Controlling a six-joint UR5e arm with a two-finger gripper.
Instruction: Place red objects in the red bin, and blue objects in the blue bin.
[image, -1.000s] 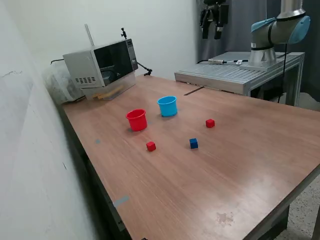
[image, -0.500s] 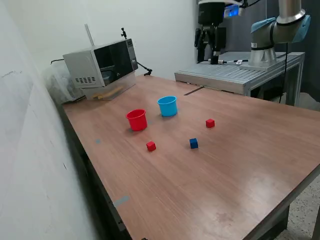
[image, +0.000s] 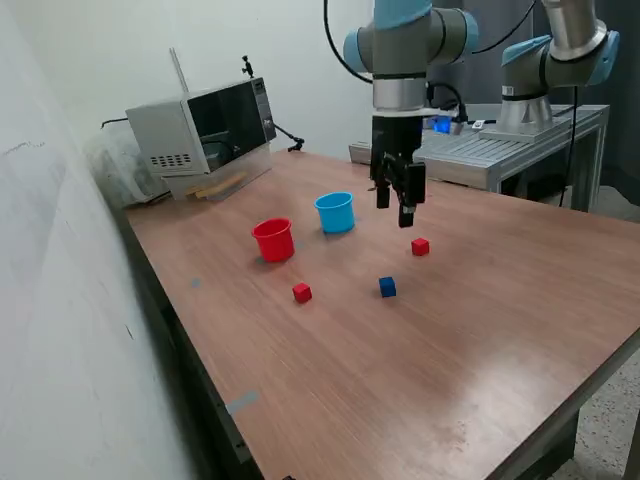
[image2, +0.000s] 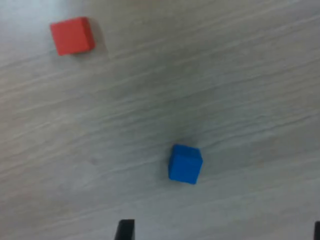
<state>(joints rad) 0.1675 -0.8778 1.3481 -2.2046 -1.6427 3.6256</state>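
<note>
**Gripper above cubes, fingers apart, nothing held**

Gripper (image: 393, 200) hangs in the air over the table (image: 520, 290), fingers spread, nothing between them. It sits above the patch between the blue cup (image: 335, 212) and the far red cube (image: 420, 246), not touching either. Wrist view shows only two dark fingertip edges at the frame border, apart from each other.

Blue cube (image: 387, 287) lies on the bare wood, below the gripper in the exterior view, apart from all else; only one blue cube can be seen. In the wrist view the same blue cube (image2: 185, 163) is near the fingertips, with one red cube (image2: 73, 35) well apart from it. Near red cube (image: 302, 292) sits to the exterior view's left of the blue cube. Red cup (image: 273, 240) stands upright just beside the blue cup, both open side up, contents not visible.

Nothing stands between gripper and cubes. Microwave (image: 205, 127) sits at the table's far corner, tilted, with a bag-like lump beside it. Metal bench (image: 470, 150) behind carries a second arm's base (image: 545, 75). No readable writing or labels.
</note>
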